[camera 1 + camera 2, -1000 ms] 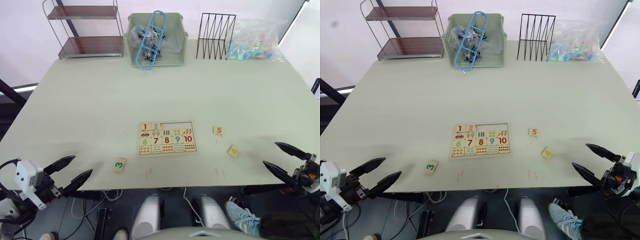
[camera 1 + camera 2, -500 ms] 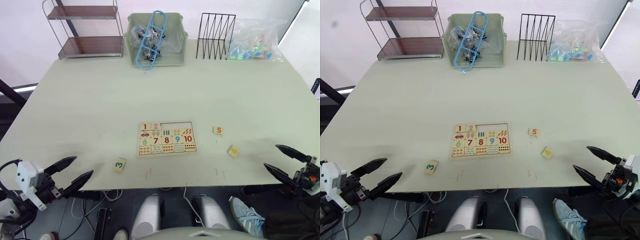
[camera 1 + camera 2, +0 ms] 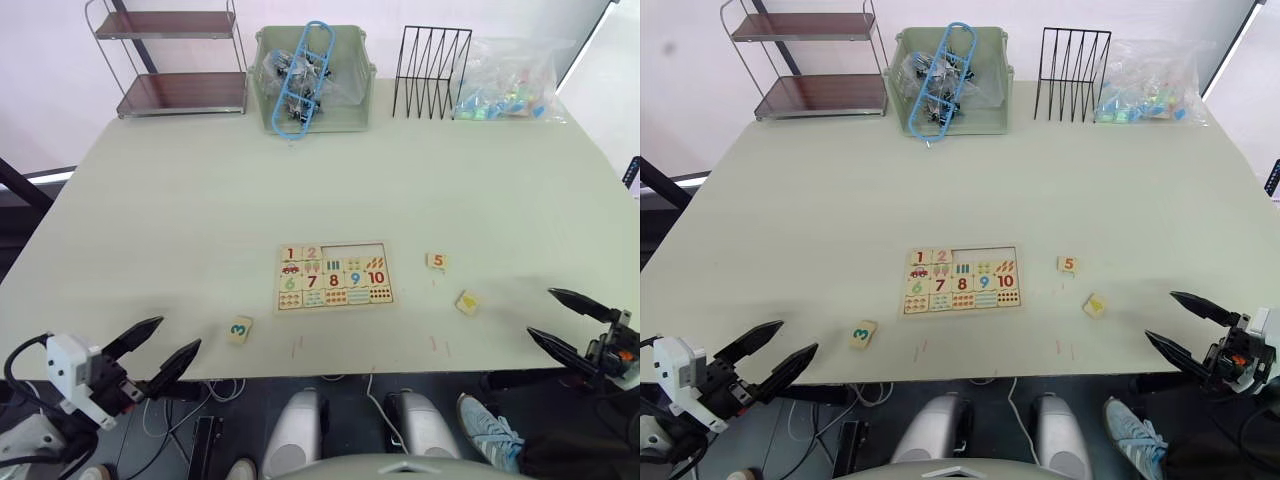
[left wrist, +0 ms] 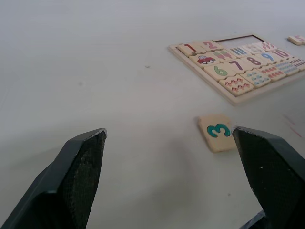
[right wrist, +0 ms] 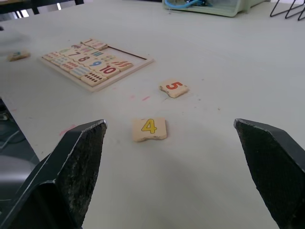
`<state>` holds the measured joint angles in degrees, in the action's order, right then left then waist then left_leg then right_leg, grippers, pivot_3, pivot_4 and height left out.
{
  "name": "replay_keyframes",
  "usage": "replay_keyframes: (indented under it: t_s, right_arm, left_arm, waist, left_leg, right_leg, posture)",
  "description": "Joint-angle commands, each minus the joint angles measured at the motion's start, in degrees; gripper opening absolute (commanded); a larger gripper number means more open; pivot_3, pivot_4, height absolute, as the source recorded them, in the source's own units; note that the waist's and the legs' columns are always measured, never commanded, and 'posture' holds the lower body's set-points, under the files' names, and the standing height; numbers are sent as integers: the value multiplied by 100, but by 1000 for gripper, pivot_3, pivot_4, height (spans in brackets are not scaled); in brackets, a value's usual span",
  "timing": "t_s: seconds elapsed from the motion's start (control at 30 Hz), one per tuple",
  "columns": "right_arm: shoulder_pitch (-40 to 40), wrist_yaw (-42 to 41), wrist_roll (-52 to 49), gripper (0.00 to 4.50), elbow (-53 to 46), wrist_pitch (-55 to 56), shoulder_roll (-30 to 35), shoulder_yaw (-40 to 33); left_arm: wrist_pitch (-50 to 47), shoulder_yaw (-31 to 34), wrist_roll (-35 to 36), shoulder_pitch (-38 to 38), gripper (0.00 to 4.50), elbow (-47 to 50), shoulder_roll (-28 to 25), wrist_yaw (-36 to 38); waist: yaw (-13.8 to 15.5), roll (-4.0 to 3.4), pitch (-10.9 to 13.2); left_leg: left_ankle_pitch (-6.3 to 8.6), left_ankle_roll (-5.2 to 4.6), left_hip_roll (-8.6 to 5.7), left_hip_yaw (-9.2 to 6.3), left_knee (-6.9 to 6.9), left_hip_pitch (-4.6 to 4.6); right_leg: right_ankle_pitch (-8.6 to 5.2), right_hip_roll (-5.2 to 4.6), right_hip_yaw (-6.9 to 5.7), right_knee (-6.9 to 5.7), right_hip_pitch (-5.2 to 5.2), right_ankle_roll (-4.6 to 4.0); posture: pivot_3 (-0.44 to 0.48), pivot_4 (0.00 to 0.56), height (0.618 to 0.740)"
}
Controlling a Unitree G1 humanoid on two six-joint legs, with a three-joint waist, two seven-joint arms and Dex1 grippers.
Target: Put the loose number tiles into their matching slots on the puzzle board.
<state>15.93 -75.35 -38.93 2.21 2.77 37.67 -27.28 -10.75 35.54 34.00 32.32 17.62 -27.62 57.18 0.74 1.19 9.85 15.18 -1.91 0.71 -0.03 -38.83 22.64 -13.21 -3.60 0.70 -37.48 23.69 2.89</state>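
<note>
On the pale worktop [image 3: 180,200] nothing has moved except the open, empty left hand [image 3: 163,349], now closer to tile 3 [image 3: 239,329] near-left of the board [image 3: 333,276], so a grasp seems next; the right hand [image 3: 565,320] waits open near tiles 4 [image 3: 467,302] and 5 [image 3: 436,261].

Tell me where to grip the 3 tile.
Pinch the 3 tile across two opposite side edges, coming straight down with the open left tool. It lies flat on the table, slightly rotated, clear of the board, so only its thin edges offer purchase.
</note>
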Motion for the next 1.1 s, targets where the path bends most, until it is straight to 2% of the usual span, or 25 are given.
replay_keyframes:
  t_s: [0.03,0.2,0.3,0.43,0.7,0.87,1.1]
  right_arm:
    - [-79,-260,-230,4500,-329,-226,260,-69]
    - [-301,-1077,-290,4500,-198,-116,540,-14]
    - [-366,-1622,-444,4500,-155,-54,647,39]
    - [-191,-1715,-789,4500,-283,102,892,297]
    - [-54,-1715,-1067,4500,-178,494,1164,561]
    - [-79,-1715,-1104,4500,-98,581,1142,603]
    - [-167,-1715,-1111,4500,0,589,1114,608]
  left_arm:
    - [-242,27,328,214,4455,636,201,-487]
    - [-478,-284,309,357,4455,1277,644,-1284]
    - [-609,-709,-60,553,4455,1839,963,-1929]
    - [-912,-1096,-304,665,4455,2306,1316,-2790]
    - [-1086,-2161,-1126,929,4455,2790,1697,-3793]
    - [-1290,-2498,-1654,837,4455,2777,1581,-4194]
    - [-1639,-2665,-1968,744,4455,2799,1198,-4261]
  waist:
    - [-1,0,0]
    - [4,0,2]
    - [4,3,3]
    - [6,4,3]
    - [-1,8,5]
    - [1,6,4]
    - [3,1,1]
  left_leg:
    - [0,0,0,0,0,0]
    - [1,-2,-2,0,0,3]
    - [1,-2,-3,-1,0,4]
    - [2,-4,-4,-2,0,4]
    - [3,-5,-7,0,0,4]
    - [3,-5,-7,-2,0,5]
    - [3,-5,-6,-3,0,4]
  right_leg:
    - [-1,2,0,0,0,1]
    - [-4,8,-5,9,-1,9]
    - [-4,11,-5,12,-5,11]
    - [-3,13,-5,18,-8,9]
    - [-6,23,1,22,-8,15]
    - [-7,26,1,22,-8,17]
    - [-7,27,0,22,-8,17]
  posture:
    - [0,150,740]
    - [0,150,740]
    - [0,150,740]
    - [0,150,740]
    - [0,150,740]
    - [0,150,740]
    - [0,150,740]
